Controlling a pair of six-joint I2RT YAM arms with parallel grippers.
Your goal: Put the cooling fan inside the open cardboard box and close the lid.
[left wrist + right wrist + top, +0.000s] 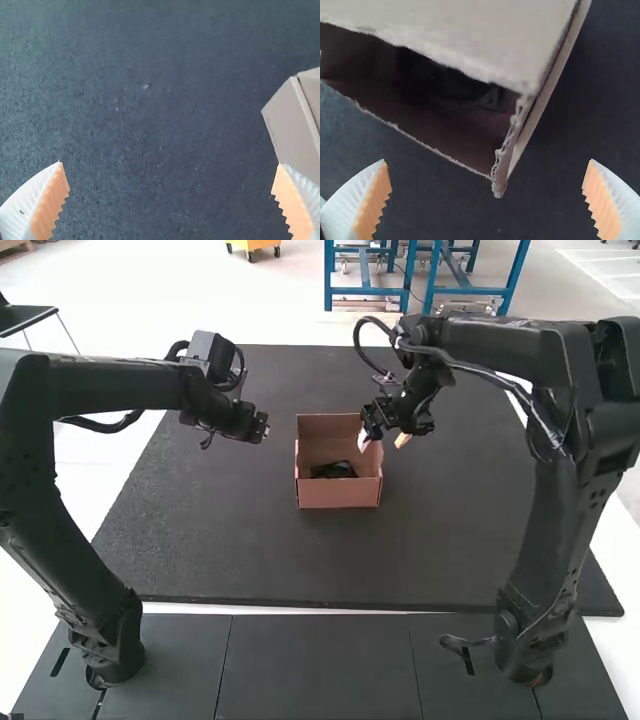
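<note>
Found the cardboard box [339,488] standing open near the middle of the black speckled mat [200,520], with the cooling fan [333,470] lying dark inside it. Caught the left gripper [262,428] spread wide and empty above the mat just left of the box, and the right gripper [383,440] likewise wide open, holding nothing, at the box's right rear corner.

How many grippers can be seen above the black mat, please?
2. The left gripper hangs over the black mat, left of the cardboard box. The right gripper is above the box's right rear corner. Both are open.
</note>
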